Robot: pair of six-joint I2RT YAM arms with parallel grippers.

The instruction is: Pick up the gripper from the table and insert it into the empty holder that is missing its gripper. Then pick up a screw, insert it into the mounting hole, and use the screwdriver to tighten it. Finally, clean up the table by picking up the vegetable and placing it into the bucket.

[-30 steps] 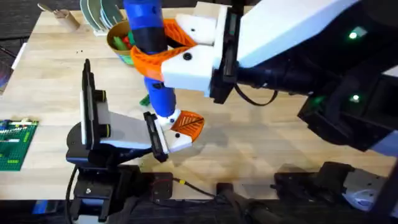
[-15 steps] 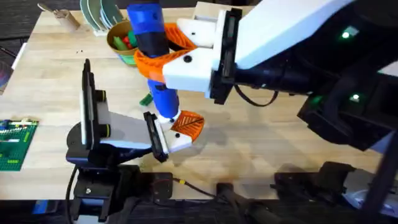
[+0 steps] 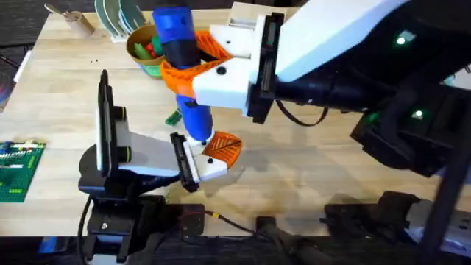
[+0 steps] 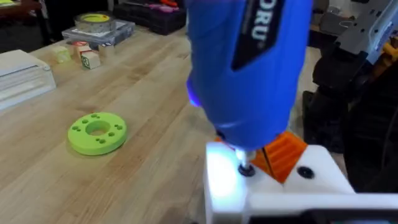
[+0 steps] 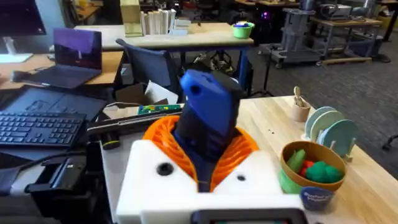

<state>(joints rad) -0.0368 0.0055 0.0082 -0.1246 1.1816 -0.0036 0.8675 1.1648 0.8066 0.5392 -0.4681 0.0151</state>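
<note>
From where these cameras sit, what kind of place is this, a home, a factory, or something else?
Most likely a robotics lab or workshop. The right wrist view shows a laptop and keyboard on desks, with equipment racks behind, and the right gripper holds a blue screwdriver over a wooden table.

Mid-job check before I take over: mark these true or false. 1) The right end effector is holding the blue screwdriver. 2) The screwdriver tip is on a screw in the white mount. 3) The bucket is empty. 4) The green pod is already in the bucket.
1) True: the right end effector grips the screwdriver between its orange pads.
2) True: the tip meets a screw on the white mount.
3) False: the bucket holds green and red toy pieces.
4) False: the green pod lies on the table beside the screwdriver.
</note>
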